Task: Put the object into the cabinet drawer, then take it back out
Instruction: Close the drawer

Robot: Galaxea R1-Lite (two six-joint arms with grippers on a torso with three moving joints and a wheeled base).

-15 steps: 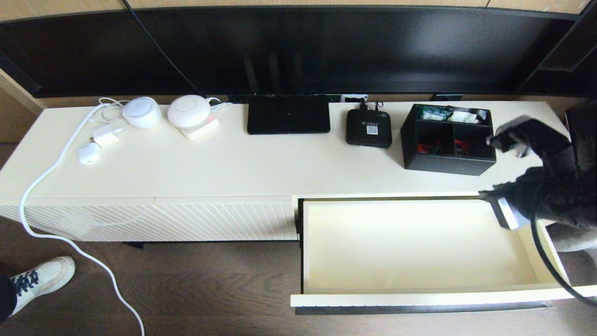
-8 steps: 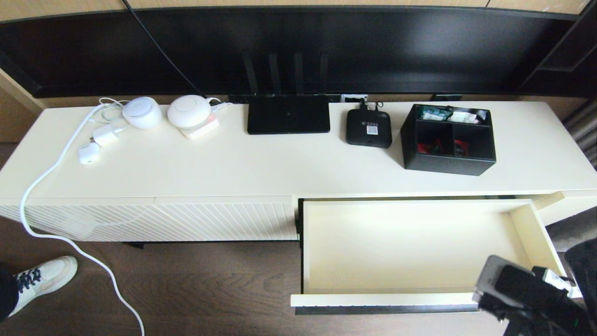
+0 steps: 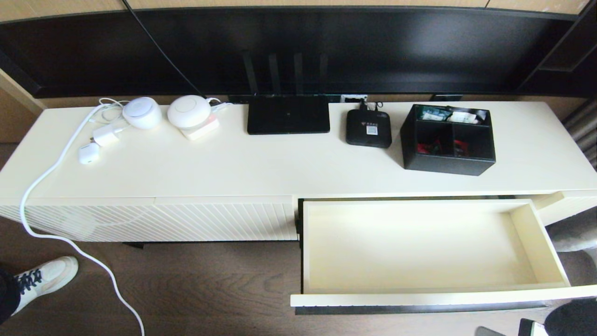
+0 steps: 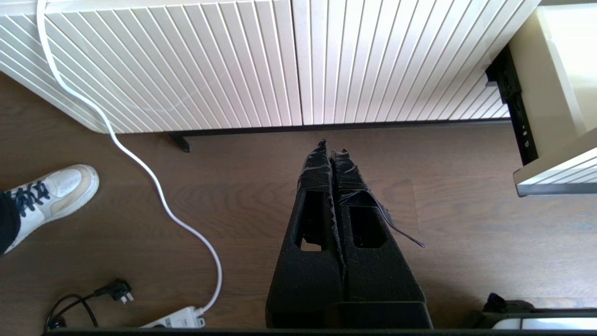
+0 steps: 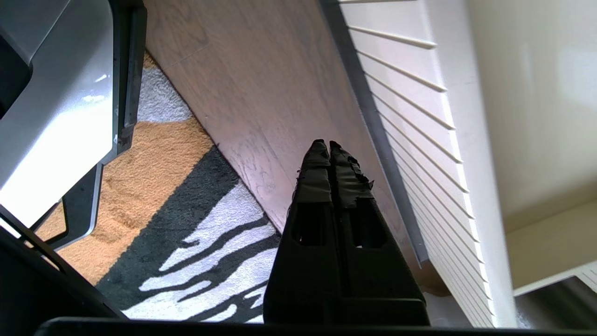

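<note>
The black organizer box (image 3: 447,140) stands on the cabinet top at the right, its three compartments holding small red, white and teal items. No gripper touches it. Just in front of it the cabinet drawer (image 3: 410,245) is pulled out, with nothing on its smooth cream floor. My right gripper (image 5: 325,145) is shut and empty, low over the wood floor beside the drawer's ribbed front (image 5: 410,116). Only a dark part of the right arm (image 3: 566,319) shows in the head view's bottom right corner. My left gripper (image 4: 331,147) is shut and empty, parked over the floor before the diagonal-ribbed panel (image 4: 233,60).
A flat black router (image 3: 288,114), a small set-top box (image 3: 368,128) and two round white devices (image 3: 142,112) sit on the cabinet top. A white cable (image 3: 46,186) trails to the floor near a shoe (image 3: 42,277). A striped rug (image 5: 186,224) lies in front of the drawer.
My right arm has pulled away from beside the organizer box, dropped past the drawer's front corner and nearly left the head view. The box and the drawer have not moved.
</note>
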